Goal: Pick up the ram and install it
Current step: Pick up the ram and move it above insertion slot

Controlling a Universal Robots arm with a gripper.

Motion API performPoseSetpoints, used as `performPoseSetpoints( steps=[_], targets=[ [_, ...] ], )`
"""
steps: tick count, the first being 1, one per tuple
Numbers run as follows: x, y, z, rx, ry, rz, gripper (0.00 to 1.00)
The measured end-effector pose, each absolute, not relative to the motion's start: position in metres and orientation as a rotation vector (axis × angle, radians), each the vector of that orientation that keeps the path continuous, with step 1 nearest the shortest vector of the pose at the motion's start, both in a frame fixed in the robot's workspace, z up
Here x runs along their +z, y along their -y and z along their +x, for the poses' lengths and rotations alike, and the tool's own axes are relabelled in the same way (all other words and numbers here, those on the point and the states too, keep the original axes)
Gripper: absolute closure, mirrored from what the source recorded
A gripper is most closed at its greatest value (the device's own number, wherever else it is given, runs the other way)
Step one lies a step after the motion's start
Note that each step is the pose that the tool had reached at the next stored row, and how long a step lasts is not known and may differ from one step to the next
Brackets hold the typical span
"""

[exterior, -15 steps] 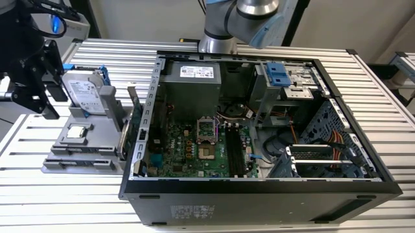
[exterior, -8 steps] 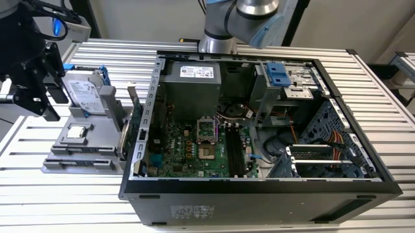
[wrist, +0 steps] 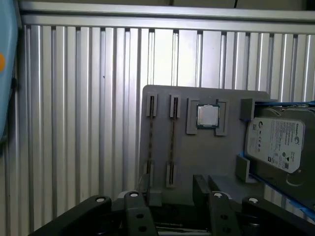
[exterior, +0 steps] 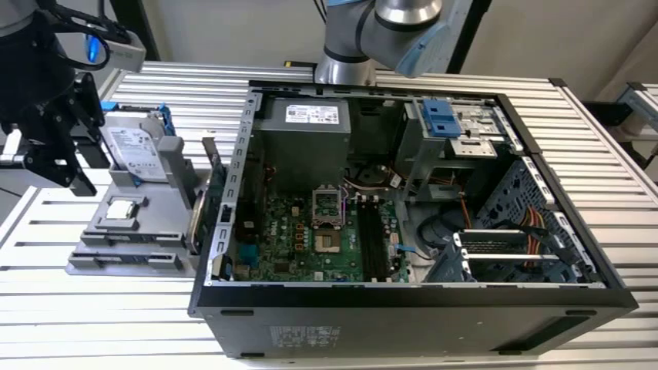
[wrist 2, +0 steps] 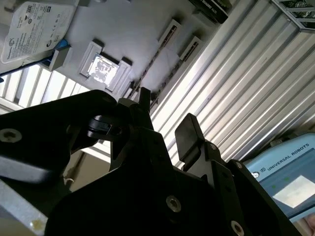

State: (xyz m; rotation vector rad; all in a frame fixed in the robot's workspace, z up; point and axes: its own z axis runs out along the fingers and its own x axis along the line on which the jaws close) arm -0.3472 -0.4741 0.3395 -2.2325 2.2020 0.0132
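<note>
In the exterior view the gripper (exterior: pixel 57 158) hangs at the exterior view's left, above the grey parts holder (exterior: pixel 123 258). It is well apart from the open computer case (exterior: pixel 411 297), whose dark memory slots (exterior: pixel 372 235) look unfilled, so I judge the pick-up stage is in hand, with nothing grasped yet. Labels sit on the hard drive (exterior: pixel 134 146) and the power supply (exterior: pixel 311 114); I leave their print unread. In the second wrist view the fingers (wrist 2: pixel 189 130) stand apart and empty. Beyond them the ram (wrist 2: pixel 155 59) shows as a thin dark stick on edge in the holder, beside the processor chip (wrist 2: pixel 101 69). In the first wrist view the ram (wrist: pixel 172 142) spans its slot pair, roughly in line with the gap of the gripper (wrist: pixel 173 189). The grasp likely calls for squaring the jaws across that thin edge.
</note>
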Motion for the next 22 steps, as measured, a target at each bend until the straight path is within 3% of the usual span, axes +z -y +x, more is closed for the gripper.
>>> performPoseSetpoints(
  steps=[22],
  targets=[
    [0.325,0.474,-0.347,-0.008,-2.211,-2.242,0.00]
  ],
)
